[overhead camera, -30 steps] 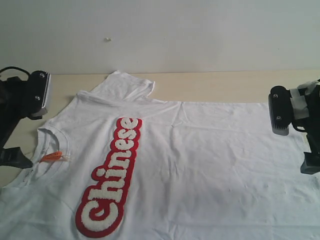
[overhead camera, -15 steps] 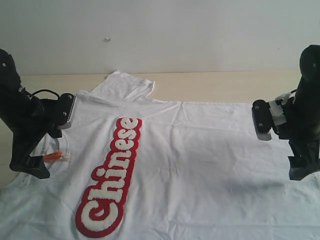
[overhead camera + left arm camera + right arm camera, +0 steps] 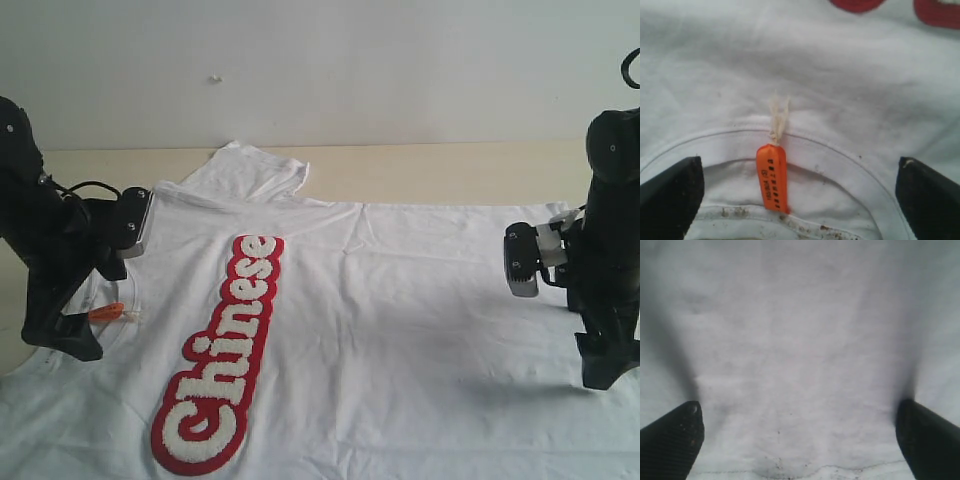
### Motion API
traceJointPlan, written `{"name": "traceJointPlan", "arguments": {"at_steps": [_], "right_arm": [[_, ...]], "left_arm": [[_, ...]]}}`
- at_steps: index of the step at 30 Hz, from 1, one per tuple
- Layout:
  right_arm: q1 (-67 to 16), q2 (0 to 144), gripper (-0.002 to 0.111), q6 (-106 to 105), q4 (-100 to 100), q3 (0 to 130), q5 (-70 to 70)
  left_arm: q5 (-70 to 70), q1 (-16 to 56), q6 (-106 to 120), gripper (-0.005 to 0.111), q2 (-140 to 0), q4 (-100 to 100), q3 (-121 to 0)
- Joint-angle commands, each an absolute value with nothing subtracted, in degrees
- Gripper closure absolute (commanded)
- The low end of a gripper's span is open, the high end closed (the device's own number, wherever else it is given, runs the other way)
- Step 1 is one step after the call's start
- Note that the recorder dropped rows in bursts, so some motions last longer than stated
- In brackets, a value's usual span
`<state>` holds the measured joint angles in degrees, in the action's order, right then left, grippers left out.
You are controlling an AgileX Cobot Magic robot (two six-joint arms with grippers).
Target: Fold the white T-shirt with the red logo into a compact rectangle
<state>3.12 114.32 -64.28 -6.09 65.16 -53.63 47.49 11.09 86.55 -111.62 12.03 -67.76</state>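
- Across the table [image 3: 430, 172]: the white T-shirt [image 3: 400, 300] lies flat, chest up, ready for folding.
- Red logo [image 3: 225, 350]: runs along the chest.
- Left gripper [image 3: 800, 192]: jaws wide and empty, over the collar beside the logo, likely to pinch it.
- Right gripper [image 3: 800, 432]: jaws wide and empty, over plain cloth well apart from the logo.
- Orange neck tag [image 3: 772, 177]: lies between the left jaws.

T-shirt [image 3: 420, 320] spread on table [image 3: 430, 170]; logo [image 3: 225, 355] left of middle; neck tag [image 3: 103, 313] farther left.

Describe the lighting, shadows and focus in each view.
Exterior view: flat, bright light washes out the thin white cotton T-shirt; a faint shadow lies under the right arm. Left wrist view: the small orange neck tag is fairly sharp, the cloth soft. Right wrist view: dimmer, grey, with dark shadows beside the open right tool.
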Motion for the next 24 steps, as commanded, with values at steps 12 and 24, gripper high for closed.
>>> {"name": "traceJointPlan", "arguments": {"at_steps": [12,24], "right_arm": [[3.3,107.3,0.003,-65.0,0.0,68.9,-54.6],[3.3,93.5,0.003,-75.8,2.7,61.5,-49.9]], "left_arm": [[44.3,10.9,86.7,0.001,-111.6,14.4,-68.1],[45.9,10.9,92.6,0.002,-113.7,14.4,-68.1]]}}
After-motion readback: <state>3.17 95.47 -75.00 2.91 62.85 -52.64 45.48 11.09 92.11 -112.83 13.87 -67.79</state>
